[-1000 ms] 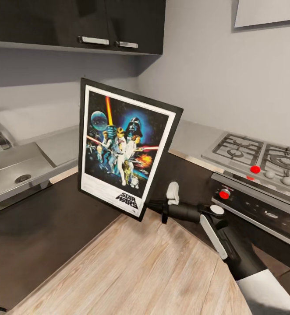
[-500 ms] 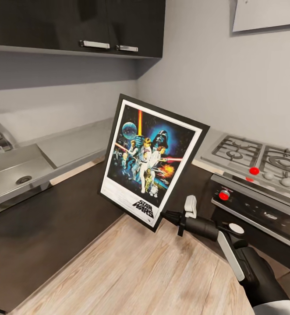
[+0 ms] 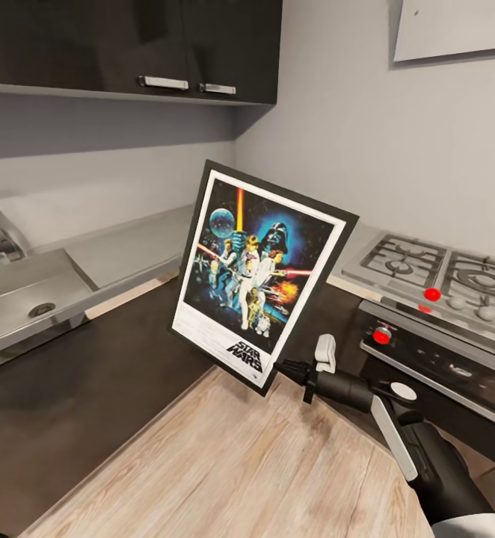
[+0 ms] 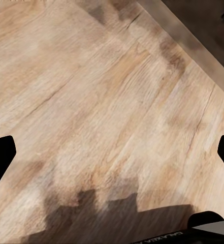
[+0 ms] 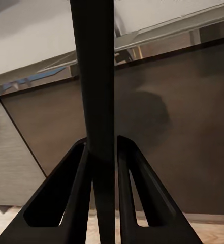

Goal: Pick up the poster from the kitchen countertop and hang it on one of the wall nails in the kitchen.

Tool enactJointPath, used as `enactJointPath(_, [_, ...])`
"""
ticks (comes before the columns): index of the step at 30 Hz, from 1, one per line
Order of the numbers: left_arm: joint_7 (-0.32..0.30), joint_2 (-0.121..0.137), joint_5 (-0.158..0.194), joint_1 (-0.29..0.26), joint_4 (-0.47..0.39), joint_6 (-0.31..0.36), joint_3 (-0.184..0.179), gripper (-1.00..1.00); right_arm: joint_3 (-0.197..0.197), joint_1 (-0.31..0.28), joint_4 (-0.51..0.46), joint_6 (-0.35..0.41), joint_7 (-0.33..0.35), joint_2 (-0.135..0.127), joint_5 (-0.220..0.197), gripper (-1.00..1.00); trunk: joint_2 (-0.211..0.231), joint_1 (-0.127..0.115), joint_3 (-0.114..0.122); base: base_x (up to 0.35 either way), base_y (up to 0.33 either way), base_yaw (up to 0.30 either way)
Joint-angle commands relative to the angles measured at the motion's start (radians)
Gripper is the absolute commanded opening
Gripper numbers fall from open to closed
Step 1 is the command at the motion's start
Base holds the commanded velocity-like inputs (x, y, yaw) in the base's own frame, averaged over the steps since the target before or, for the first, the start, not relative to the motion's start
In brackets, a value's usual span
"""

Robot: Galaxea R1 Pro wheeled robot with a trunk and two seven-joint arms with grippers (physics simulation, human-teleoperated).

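Over the last second the poster has swung from in front of the sink side toward the corner beside the gas hob, and in the last half second it has barely moved, while the whole head view has drifted slightly, which reads as the camera settling. My reading is that the pickup is done and the carry is under way; what remains is finding a wall nail, and none can be made out here.

The right claw is clamped on the poster's black frame at its lower corner. In the right wrist view the frame runs edge-on straight up between the two dark fingers, which press it from both sides. From the claw the poster rises up and away, tilted so its top leans toward the hob, picture facing the robot. It hangs clear of the bench, which lies beyond and below it, past the claw's tip, over the dark cabinet fronts.

The left claw is spread wide with nothing in it, its two tips at the edges of the left wrist view, pointing down at the wood-plank floor
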Motion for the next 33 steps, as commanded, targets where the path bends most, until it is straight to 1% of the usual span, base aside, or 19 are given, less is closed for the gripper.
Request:
enactJointPath(1, [-0.003, 0.0, 0.001, 0.0, 0.0, -0.002, 0.001, 1.0, 0.002, -0.001, 0.008, 0.01, -0.001, 0.0, -0.011, -1.0, 0.0, 0.0, 0.001, 0.0, 0.0, 0.0])
enactJointPath(14, [-0.003, 0.0, 0.001, 0.0, 0.0, -0.001, 0.001, 1.0, 0.002, -0.001, 0.02, 0.009, -0.003, 0.001, -0.011, -1.0, 0.0, 0.0, 0.022, 0.0, 0.0, 0.0])
enactJointPath(20, [-0.002, 0.0, 0.001, 0.0, 0.0, 0.0, -0.001, 1.0, 0.002, -0.001, 0.021, 0.009, -0.002, 0.001, -0.011, -1.0, 0.042, -0.023, 0.045, 0.0, 0.0, 0.0])
enactJointPath(33, [-0.002, 0.0, 0.001, 0.0, 0.0, 0.001, -0.001, 1.0, 0.002, -0.001, 0.024, 0.011, -0.004, 0.001, -0.014, -1.0, 0.133, -0.073, 0.086, 0.0, 0.0, 0.0])
